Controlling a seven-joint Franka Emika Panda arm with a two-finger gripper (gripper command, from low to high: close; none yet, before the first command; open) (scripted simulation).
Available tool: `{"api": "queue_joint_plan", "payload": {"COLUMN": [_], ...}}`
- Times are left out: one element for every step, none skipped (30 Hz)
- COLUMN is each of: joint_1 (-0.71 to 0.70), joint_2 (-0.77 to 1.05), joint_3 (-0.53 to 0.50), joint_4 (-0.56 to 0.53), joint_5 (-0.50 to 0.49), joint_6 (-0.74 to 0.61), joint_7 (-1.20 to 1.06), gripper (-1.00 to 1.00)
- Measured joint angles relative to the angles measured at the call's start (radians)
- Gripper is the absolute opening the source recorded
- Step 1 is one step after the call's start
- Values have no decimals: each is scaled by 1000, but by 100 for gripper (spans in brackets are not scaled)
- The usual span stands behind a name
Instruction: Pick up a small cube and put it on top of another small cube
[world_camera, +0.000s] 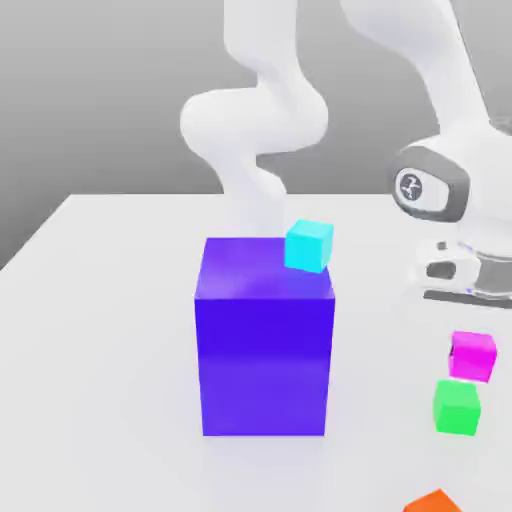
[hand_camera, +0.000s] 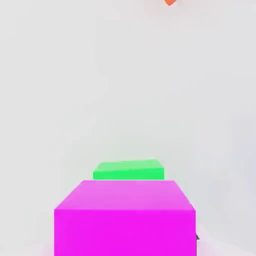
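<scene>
We hold the small cube (hand_camera: 125, 217) in our closed hand; in the exterior view this magenta cube (world_camera: 472, 355) hangs just above and slightly behind the green cube (world_camera: 457, 407), which rests on the surface (world_camera: 100, 380) at the exterior view's right; in the hand view the green cube (hand_camera: 128, 170) shows just past the magenta edge. To do this step well, we judge that we should bring the magenta cube squarely over the green one, keep its faces parallel, lower slowly and let go only when it sits flat. Both cubes look rigid, smooth and sharp-edged, with matte plain colour; the surface is pale, flat and faintly glossy; the big blue-purple block (world_camera: 265, 340) is well apart.
</scene>
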Motion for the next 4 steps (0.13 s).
{"api": "queue_joint_plan", "payload": {"joint_1": [10, 10, 10, 10], "joint_2": [24, 24, 24, 24], "joint_3": [-13, -13, -13, -13], "joint_4": [1, 1, 1, 1], "joint_5": [-20, -20, -20, -20], "joint_6": [21, 21, 21, 21], "joint_7": [14, 14, 14, 14], "gripper": [100, 100, 100, 100]}}
